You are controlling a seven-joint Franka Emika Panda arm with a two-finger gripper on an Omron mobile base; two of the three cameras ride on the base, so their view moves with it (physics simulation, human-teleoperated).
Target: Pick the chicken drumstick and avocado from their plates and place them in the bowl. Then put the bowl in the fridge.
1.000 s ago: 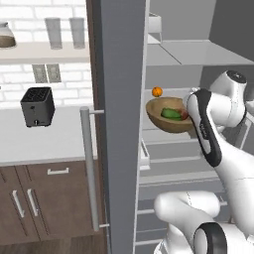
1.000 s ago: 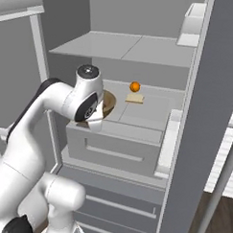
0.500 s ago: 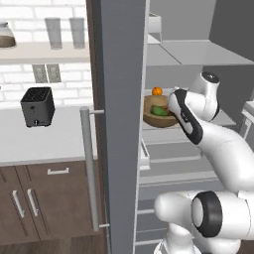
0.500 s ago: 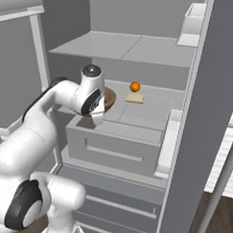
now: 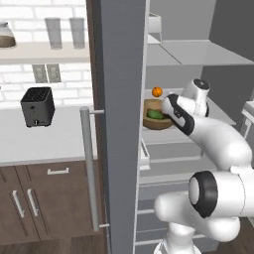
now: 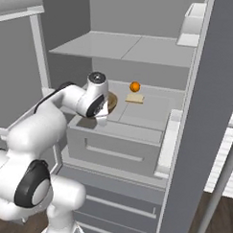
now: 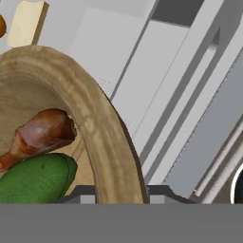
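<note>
The brown wooden bowl (image 5: 155, 122) is inside the open grey fridge (image 5: 122, 99), at the middle shelf (image 6: 152, 108) above a drawer. In it lie the reddish-brown chicken drumstick (image 7: 41, 135) and the dark green avocado (image 7: 36, 178), the avocado (image 5: 155, 114) also peeking over the rim from the left base view. My gripper (image 7: 121, 192) is shut on the bowl's near rim (image 7: 92, 116), one finger on each side of the wall. Whether the bowl rests on the shelf or hangs just over it, I cannot tell. The two plates are out of view.
A small orange fruit (image 5: 157, 92) and a tan slab (image 6: 134, 97) lie further back on the same shelf. The fridge door with its long bar handle (image 5: 88, 168) stands open to the left. A black toaster (image 5: 37, 106) sits on the counter beyond it.
The arm has stretched forward and carried the bowl deeper into the fridge, toward the orange fruit. My grip on the rim is unchanged.
</note>
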